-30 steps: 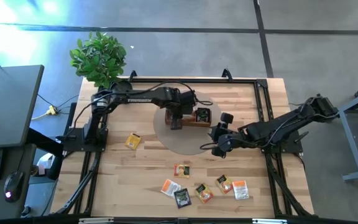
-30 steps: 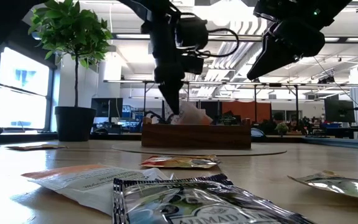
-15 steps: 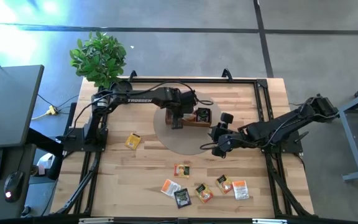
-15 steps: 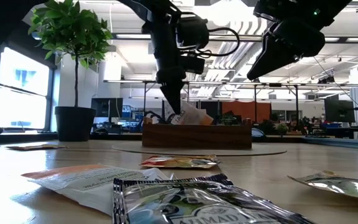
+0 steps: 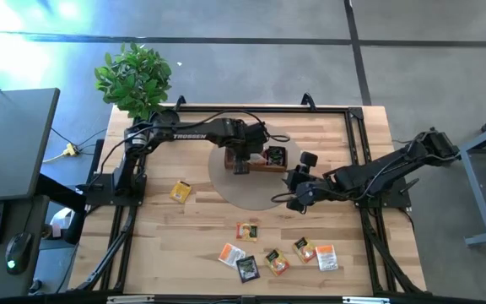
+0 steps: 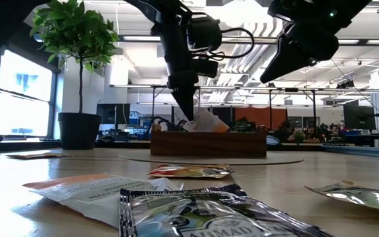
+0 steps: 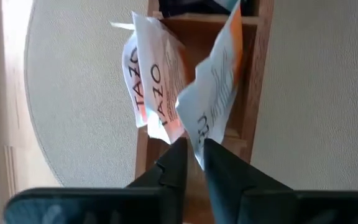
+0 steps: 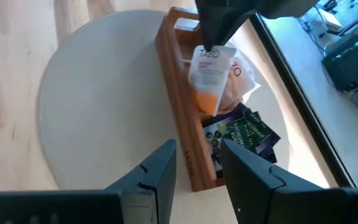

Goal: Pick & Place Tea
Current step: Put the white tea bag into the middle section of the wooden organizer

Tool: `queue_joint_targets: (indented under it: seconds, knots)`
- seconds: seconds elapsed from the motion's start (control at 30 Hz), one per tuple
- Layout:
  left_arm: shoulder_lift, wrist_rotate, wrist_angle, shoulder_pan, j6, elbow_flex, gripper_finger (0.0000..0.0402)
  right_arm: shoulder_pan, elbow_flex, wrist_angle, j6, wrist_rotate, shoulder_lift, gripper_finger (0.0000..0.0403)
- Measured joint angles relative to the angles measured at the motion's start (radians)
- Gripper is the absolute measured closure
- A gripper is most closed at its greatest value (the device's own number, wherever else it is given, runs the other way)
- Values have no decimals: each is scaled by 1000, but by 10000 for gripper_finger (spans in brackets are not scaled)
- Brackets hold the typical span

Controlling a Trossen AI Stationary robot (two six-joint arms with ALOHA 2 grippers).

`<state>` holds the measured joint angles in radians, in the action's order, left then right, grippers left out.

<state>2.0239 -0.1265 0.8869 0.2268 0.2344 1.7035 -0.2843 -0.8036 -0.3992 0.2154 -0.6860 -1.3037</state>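
Pincer [image 7: 192,158] opens at white-and-orange packet [image 7: 213,93] — over tray [image 7: 253,81].

A potted plant [image 6: 77,72] stands by bright windows [image 6: 22,92] in an office.

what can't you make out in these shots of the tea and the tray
- Tray contents, high view: left gripper covers them.
- Tray floor, low view: its front wall hides it.
- Whether the white packet is gripped or released, left wrist view.
- Packet labels near the front edge, high view: too small.
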Motion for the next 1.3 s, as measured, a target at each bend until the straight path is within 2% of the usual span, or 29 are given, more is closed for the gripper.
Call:
queue_joint_targets:
  seconds: [0.13,0.27,0.43,0.63,0.8,0.83,0.9,1.03,1.1,1.23,1.3]
  knots:
    - [-1,-10,-2,0,-7,0,324,33,1,24,17,-4,-16,279]
    - [-1,-68,7,-9,-56,0,319,86,1,81,5,5,-93,279]
    - [-16,-61,177,-14,-143,80,318,160,2,205,-118,17,-184,279]
    - [-43,4,331,-14,-271,195,318,267,2,390,-279,296,-165,279]
    - [-170,-6,360,-55,-315,207,318,379,0,433,-324,571,-144,279]
    - [-191,-21,320,-71,-318,203,318,397,0,436,-324,629,-144,279]
    - [-243,-33,307,-98,-320,170,318,425,1,437,-324,697,-149,279]
    - [-340,-77,262,-160,-358,74,318,461,1,460,-305,678,-152,279]
    - [-414,-110,279,-190,-400,-14,318,478,1,482,-303,669,-157,279]
    - [-547,-128,144,-236,-499,-228,318,509,0,511,-282,671,-172,279]
    - [-610,-128,24,-262,-539,-343,318,522,0,512,-267,672,-194,279]
